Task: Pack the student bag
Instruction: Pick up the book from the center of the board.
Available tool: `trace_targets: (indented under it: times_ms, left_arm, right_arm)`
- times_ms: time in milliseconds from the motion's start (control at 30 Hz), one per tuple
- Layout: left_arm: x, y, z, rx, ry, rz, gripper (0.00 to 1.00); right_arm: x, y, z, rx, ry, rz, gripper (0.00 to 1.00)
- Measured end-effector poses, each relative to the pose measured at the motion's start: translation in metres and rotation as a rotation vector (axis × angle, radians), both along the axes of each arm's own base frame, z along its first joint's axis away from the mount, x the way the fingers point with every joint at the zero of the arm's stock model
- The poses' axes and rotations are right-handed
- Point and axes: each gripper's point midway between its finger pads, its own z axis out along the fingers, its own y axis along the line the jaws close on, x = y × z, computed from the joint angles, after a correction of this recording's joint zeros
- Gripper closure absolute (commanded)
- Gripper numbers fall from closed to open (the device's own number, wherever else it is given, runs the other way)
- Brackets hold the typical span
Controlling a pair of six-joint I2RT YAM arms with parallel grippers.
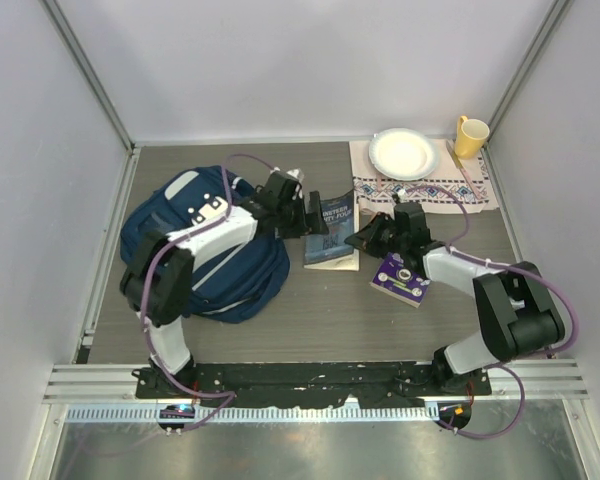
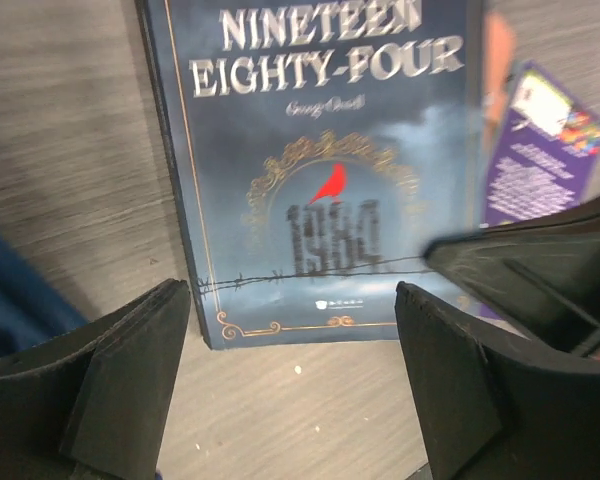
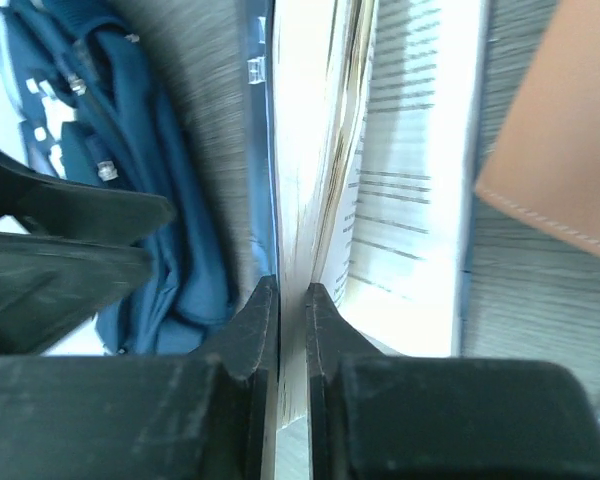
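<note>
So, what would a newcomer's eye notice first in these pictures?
The navy student bag fills the left side. In the centre is a blue book, Nineteen Eighty-Four: the left tool hangs open above it and the right tool pinches its edge. A white plate and a yellow mug stand at the far right corner.

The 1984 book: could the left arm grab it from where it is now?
Probably yes. The left gripper hangs open right over the book, with nothing between them. The right gripper pinches it at one edge, so the two may crowd each other.
</note>
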Motion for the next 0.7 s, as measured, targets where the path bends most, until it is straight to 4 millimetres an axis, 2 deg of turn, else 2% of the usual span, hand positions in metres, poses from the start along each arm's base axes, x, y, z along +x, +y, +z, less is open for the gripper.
trace_targets:
  times_ms: [167,233,300,367,467,600,700]
  left_arm:
    - [0.005,0.022,0.089,-0.059,-0.19,0.056,0.08]
    - [0.007,0.038,0.115,-0.085,-0.246,0.088,0.07]
    - [0.012,0.057,0.131,-0.105,-0.282,0.129,0.07]
    - [0.014,0.072,0.133,-0.121,-0.287,0.163,0.07]
    - [0.015,0.089,0.113,-0.136,-0.24,0.204,0.07]
    - [0.0,0.086,0.087,-0.161,-0.15,0.189,0.07]
    - [-0.005,0.076,0.084,-0.221,-0.121,0.169,0.06]
  right_arm:
    - [-0.009,0.009,0.028,0.09,-0.051,0.028,0.99]
    - [-0.013,0.011,0.036,0.118,-0.063,0.039,0.99]
    - [-0.017,0.015,0.051,0.155,-0.085,0.055,0.99]
    - [-0.019,0.017,0.064,0.185,-0.111,0.068,0.99]
    - [-0.022,0.022,0.091,0.247,-0.17,0.088,0.99]
    - [-0.026,0.027,0.124,0.319,-0.248,0.117,0.99]
    - [-0.03,0.03,0.139,0.375,-0.286,0.135,0.99]
